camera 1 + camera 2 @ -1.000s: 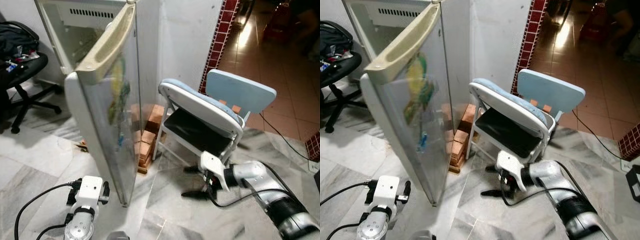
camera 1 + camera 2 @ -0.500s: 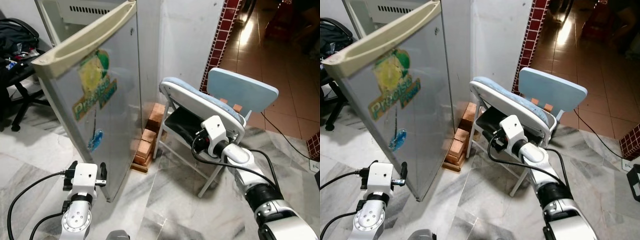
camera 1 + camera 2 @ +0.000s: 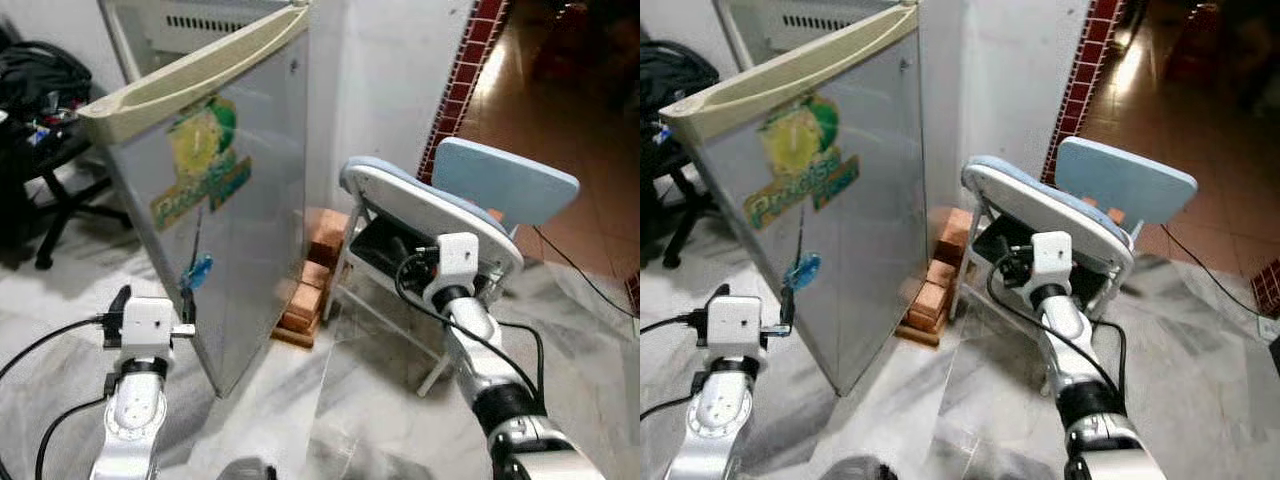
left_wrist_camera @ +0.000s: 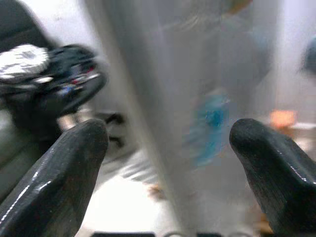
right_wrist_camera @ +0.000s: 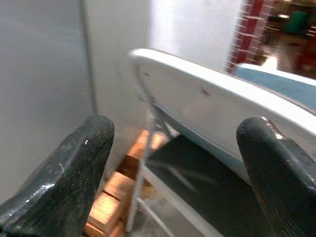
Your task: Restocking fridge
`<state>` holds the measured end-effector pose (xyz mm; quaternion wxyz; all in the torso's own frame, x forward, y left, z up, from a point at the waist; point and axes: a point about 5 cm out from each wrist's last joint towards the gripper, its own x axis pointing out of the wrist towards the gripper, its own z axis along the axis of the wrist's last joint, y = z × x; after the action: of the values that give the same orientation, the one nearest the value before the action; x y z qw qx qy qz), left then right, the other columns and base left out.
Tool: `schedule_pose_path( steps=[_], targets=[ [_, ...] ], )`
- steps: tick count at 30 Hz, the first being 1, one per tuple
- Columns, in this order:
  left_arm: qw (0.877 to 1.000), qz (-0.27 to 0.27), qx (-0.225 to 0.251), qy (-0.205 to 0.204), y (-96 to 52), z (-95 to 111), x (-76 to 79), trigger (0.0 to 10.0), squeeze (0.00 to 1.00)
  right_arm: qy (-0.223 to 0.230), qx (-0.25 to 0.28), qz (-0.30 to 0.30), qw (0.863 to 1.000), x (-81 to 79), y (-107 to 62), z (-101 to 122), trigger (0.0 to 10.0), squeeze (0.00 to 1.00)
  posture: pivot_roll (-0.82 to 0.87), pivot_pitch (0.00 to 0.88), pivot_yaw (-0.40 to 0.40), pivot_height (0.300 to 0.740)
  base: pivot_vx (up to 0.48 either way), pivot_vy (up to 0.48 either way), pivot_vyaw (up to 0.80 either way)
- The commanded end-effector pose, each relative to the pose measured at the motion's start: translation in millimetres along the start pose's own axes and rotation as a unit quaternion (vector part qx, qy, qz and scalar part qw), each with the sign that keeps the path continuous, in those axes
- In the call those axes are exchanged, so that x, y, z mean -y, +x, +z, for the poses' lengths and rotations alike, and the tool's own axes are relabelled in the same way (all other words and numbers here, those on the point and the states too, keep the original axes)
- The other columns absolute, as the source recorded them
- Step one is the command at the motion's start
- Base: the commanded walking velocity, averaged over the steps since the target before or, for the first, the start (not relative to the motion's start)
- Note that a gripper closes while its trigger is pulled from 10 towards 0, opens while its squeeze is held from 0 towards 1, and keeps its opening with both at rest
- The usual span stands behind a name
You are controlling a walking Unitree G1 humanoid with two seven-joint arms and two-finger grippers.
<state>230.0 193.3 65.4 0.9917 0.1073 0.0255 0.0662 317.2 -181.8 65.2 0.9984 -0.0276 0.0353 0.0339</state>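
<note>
The small silver fridge [image 3: 200, 22] stands at the back left, its door [image 3: 245, 210] half swung out, with a green and yellow sticker [image 3: 200, 165] and a blue magnet [image 3: 197, 270] on the front. My left gripper [image 3: 154, 300] is low at the door's free edge, open; in the left wrist view the door edge [image 4: 163, 113] runs between the two fingers [image 4: 64, 168]. My right gripper [image 3: 402, 258] is raised beside the folding chair [image 3: 430, 205], open with nothing in it; its wrist view looks past both fingertips [image 5: 74, 168] at the chair's back [image 5: 207, 98].
A stack of bricks [image 3: 312, 285] lies on the marble floor between the fridge and the chair. A black office chair [image 3: 55, 120] with clutter stands at the far left. A red-tiled pillar [image 3: 470, 75] and a brown tiled floor [image 3: 560, 110] are at the back right.
The fridge door has swung round from edge-on to showing its front. My right arm rose from the floor to the chair. The left gripper stayed by the door's edge. The camera shifted.
</note>
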Motion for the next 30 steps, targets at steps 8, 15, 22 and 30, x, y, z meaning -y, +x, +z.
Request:
schedule_pose_path(
  steps=[8, 15, 22, 30],
  targets=[
    [1.000, -0.010, 0.011, -0.014, -0.8, 5.1, 1.8, 10.0, 0.67, 0.007, 0.007, -0.005, 1.000, -4.7, -3.4, -0.2, 10.0, 0.00, 0.04, 0.009, 0.007, 0.740, 0.000, 0.480, -0.80],
    [1.000, -0.003, 0.014, -0.020, 3.4, 7.7, -0.4, 10.0, 0.98, 0.008, 0.009, -0.007, 1.000, -4.3, -5.4, 0.5, 10.0, 0.00, 0.04, 0.009, 0.007, 0.740, 0.000, 0.480, -0.68],
    [1.000, -0.010, 0.008, -0.019, 2.9, 6.0, 0.8, 10.0, 0.75, 0.009, 0.007, -0.009, 1.000, -3.7, -7.1, -0.3, 10.0, 0.00, 0.03, 0.002, 0.008, 0.740, 0.000, 0.480, -0.59],
    [1.000, -0.011, 0.008, -0.020, 4.0, 6.4, 2.8, 10.0, 0.40, 0.010, 0.002, -0.008, 1.000, -4.7, -9.4, -2.7, 10.0, 0.00, 0.02, 0.000, 0.012, 0.740, 0.000, 0.480, -0.59]
  ],
)
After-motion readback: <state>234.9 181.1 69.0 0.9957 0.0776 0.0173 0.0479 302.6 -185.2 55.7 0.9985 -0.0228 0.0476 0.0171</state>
